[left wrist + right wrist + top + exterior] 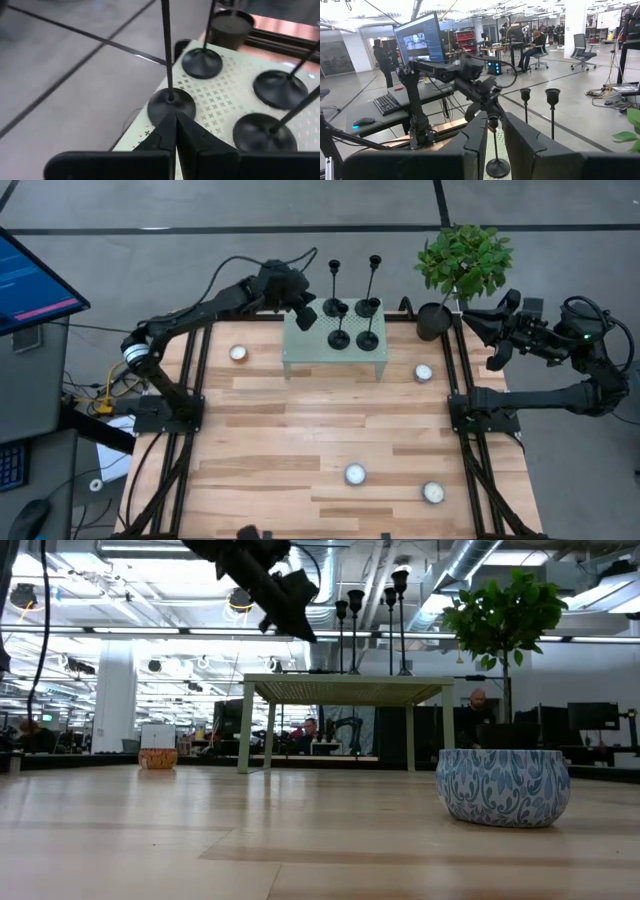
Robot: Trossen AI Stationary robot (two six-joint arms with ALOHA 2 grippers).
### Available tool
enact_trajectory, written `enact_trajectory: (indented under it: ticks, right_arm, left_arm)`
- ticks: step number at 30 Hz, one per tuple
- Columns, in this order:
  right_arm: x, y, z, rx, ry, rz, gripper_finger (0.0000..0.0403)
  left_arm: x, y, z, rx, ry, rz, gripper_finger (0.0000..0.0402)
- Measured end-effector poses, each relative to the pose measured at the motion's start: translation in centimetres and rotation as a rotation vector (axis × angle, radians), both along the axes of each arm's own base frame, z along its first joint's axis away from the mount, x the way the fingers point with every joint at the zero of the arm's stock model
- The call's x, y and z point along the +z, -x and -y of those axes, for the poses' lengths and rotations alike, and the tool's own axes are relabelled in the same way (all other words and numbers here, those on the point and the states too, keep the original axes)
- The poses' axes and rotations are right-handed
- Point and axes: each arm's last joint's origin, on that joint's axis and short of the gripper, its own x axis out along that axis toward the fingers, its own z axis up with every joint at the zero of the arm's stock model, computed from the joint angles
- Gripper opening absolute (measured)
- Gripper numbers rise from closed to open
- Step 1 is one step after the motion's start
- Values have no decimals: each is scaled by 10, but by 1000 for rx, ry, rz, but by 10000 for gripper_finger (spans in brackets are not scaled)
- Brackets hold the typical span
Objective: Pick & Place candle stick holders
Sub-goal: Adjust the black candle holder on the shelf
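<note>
Candle stick holders (350, 315): you have all four upright on the pale green stand (335, 352) at the bench's (330, 430) far edge.
Left end effector (305, 315): fingers pressed together, holding nothing, just beside the nearest holder's base (171, 104).
Right end effector (478, 320): parked past the bench's right edge by the plant pot (434, 320); you see a narrow gap between its fingers.

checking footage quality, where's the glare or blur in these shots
Low view: bright ceiling lights glare behind the candle stick holders, which read as silhouettes; the wooden table shows a soft sheen. Left wrist view: the floor looks smeared, and the left pincer is sharp.
</note>
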Motion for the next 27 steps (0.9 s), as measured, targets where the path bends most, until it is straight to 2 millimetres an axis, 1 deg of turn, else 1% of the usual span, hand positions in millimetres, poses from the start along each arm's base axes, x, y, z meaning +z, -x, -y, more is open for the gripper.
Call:
enact_trajectory:
  ticks: [3, 5, 8, 10, 12, 15, 17, 20, 27]
  right_arm:
    - [0, 0, 0, 0, 0, 0, 56]
    - [0, 0, 0, 0, 1, 0, 56]
    - [0, 0, 0, 0, 5, -2, 56]
    - [0, 0, 0, 0, 7, -3, 56]
    - [0, 0, 0, -1, 7, -3, 56]
    - [0, 0, 0, -1, 7, -3, 56]
    - [0, 0, 0, -1, 7, -3, 56]
    - [0, 0, 0, -1, 7, -3, 56]
    - [0, 0, 0, -1, 10, -5, 56]
  left_arm:
    - [-9, -1, -7, -77, 18, -9, 1]
    - [-15, -1, -9, -99, 23, -3, 1]
    - [-30, 3, -13, -93, 14, 2, 1]
    - [-36, 1, -15, -87, -15, 39, 1]
    - [-42, 2, -18, -72, -24, 44, 1]
    - [-50, -2, -20, -51, -41, 29, 1]
    - [-53, -3, -21, -36, -41, 13, 1]
    - [-52, -4, -21, -26, -59, 23, 1]
    - [-62, -12, -27, -21, -71, -3, 0]
